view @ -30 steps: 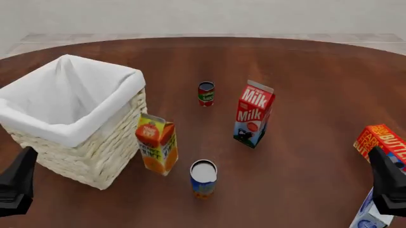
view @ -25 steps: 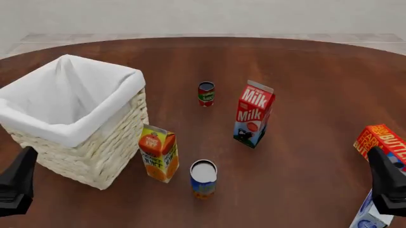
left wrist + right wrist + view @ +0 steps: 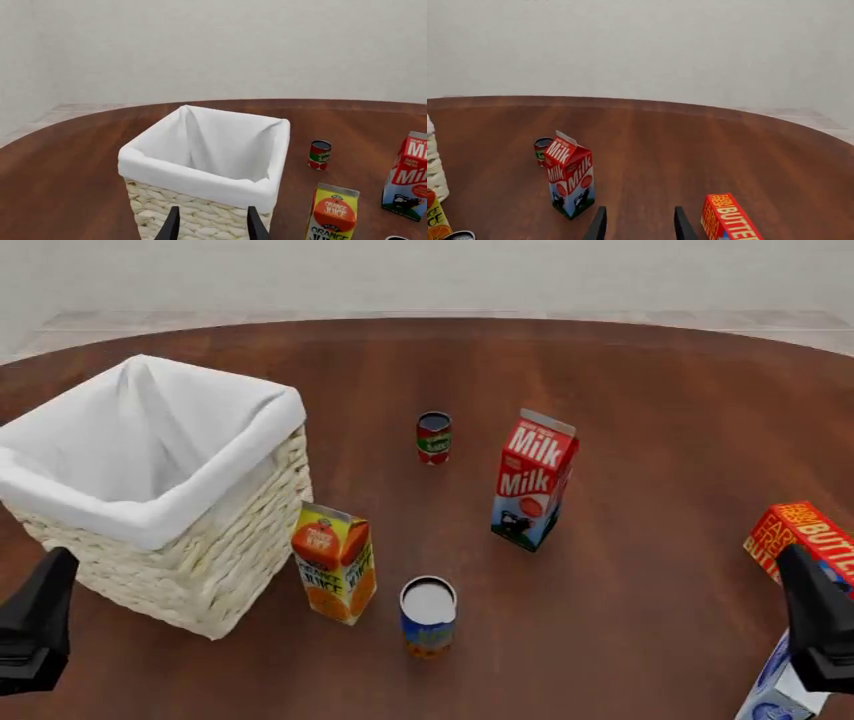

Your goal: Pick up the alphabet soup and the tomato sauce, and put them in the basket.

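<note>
Front view: left hand [image 3: 34, 625] and right hand [image 3: 817, 625] sit low at the near corners, each only a dark shape, spread not readable there. Left wrist view shows the left hand [image 3: 211, 225] with fingers apart, gripping nothing, pointed at the basket [image 3: 200, 197] wall. Right wrist view shows the right hand [image 3: 638, 225] likewise parted and empty, over bare tabletop [image 3: 694, 150].

Alphabet soup [image 3: 429, 616] stands upright near the front edge, just beside the orange juice carton [image 3: 334, 562], which stands close against the basket [image 3: 200, 560]. Tomato sauce [image 3: 434, 437] stands upright farther back, left of the milk carton [image 3: 534, 480]. Butter box [image 3: 798, 540] is at the far right.

Left wrist view catches the tomato sauce [image 3: 319, 154], juice and milk, with the soup only a sliver at the frame edge. Right wrist view shows the tomato sauce [image 3: 542, 150] partly hidden behind the milk carton [image 3: 570, 182], plus the butter box [image 3: 730, 220].
</note>
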`<control>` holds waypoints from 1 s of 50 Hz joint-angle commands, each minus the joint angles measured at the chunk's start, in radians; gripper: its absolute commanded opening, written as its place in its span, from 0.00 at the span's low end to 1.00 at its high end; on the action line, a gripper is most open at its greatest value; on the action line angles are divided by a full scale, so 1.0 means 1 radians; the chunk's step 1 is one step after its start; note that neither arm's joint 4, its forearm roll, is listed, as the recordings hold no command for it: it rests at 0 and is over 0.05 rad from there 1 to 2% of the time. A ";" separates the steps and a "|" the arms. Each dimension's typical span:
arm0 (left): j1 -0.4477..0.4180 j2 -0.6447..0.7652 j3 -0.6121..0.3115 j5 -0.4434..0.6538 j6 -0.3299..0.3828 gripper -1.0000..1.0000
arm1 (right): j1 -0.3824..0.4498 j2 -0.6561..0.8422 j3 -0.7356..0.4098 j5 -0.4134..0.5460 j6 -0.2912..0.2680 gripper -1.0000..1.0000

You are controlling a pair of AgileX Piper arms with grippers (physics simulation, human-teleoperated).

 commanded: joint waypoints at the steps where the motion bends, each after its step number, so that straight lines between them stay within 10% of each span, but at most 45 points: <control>1: 0.000 0.000 0.000 0.000 0.000 1.00 | 0.012 0.000 -0.040 0.039 -0.007 1.00; 34: 0.001 -0.001 -0.004 0.000 -0.009 1.00 | 0.090 0.257 -0.393 0.087 0.000 1.00; 50: 0.000 -0.001 -0.004 0.002 -0.013 1.00 | 0.257 0.396 -0.509 0.113 -0.036 1.00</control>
